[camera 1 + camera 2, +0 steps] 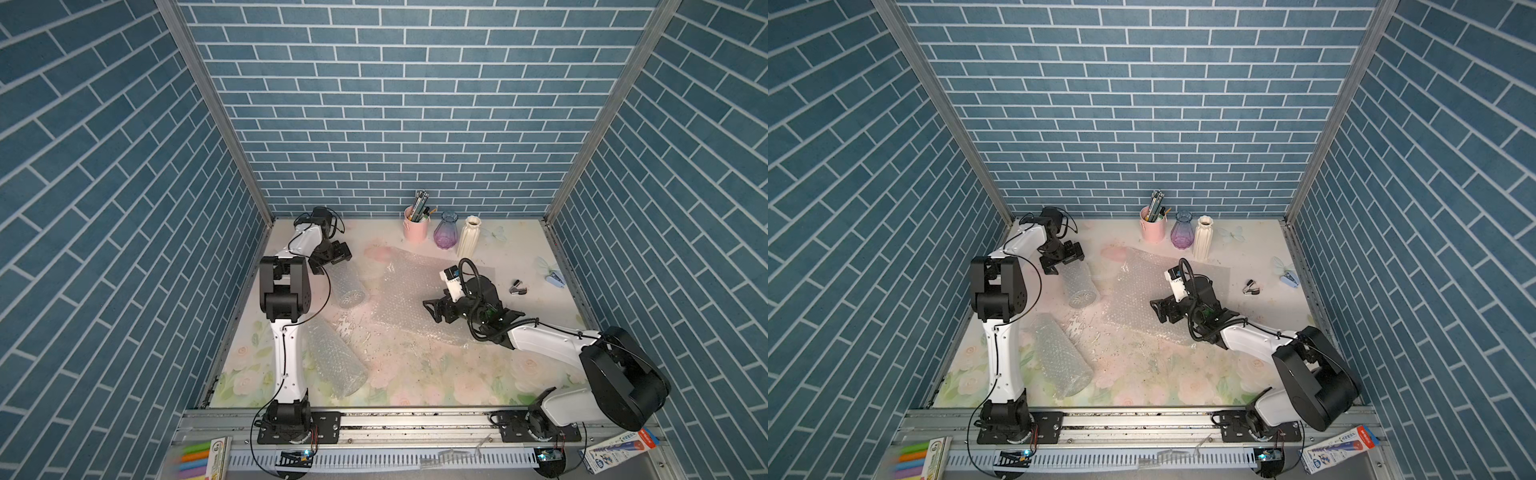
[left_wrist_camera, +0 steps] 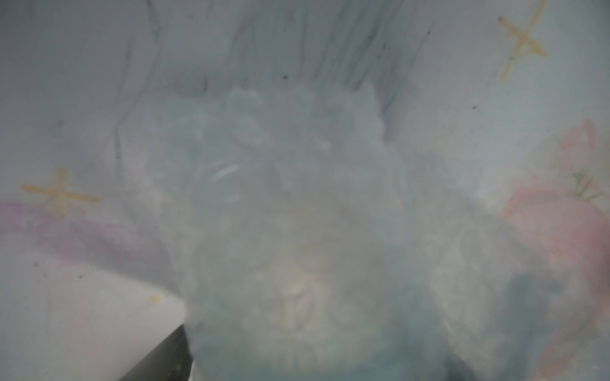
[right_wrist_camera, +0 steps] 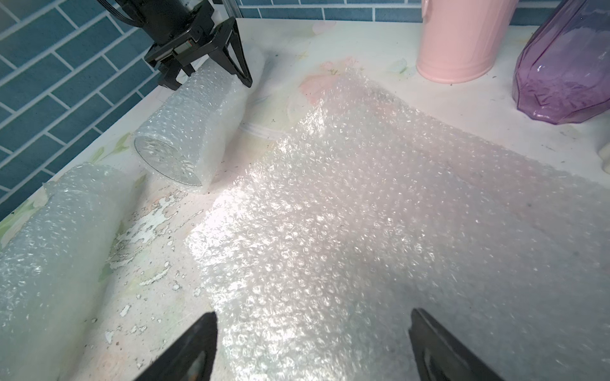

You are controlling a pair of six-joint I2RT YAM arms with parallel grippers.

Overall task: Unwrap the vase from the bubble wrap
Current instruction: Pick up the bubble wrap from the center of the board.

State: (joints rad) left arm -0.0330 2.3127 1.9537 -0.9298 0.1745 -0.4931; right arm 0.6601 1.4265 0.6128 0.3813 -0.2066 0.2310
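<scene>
A short roll of bubble wrap point(image 1: 348, 284) point(image 3: 194, 122) lies at the back left, and the clear glass base of the vase point(image 3: 167, 161) shows at its near end. My left gripper point(image 1: 332, 262) point(image 3: 206, 74) stands open with its jaws astride the roll's far end. In the left wrist view, blurred bubble wrap point(image 2: 297, 231) fills the middle and bottom of the frame. A flat bubble wrap sheet point(image 1: 415, 291) point(image 3: 396, 214) lies mid-table. My right gripper point(image 1: 432, 311) point(image 3: 312, 346) hovers open over its near part with nothing between the fingers.
A larger bubble wrap roll point(image 1: 336, 361) lies front left beside the left arm. By the back wall stand a pink pen cup point(image 1: 416, 229), a purple vase point(image 1: 445, 233) and a white ribbed vase point(image 1: 468, 237). A staple remover point(image 1: 518, 287) and a blue stapler point(image 1: 555, 278) lie at right.
</scene>
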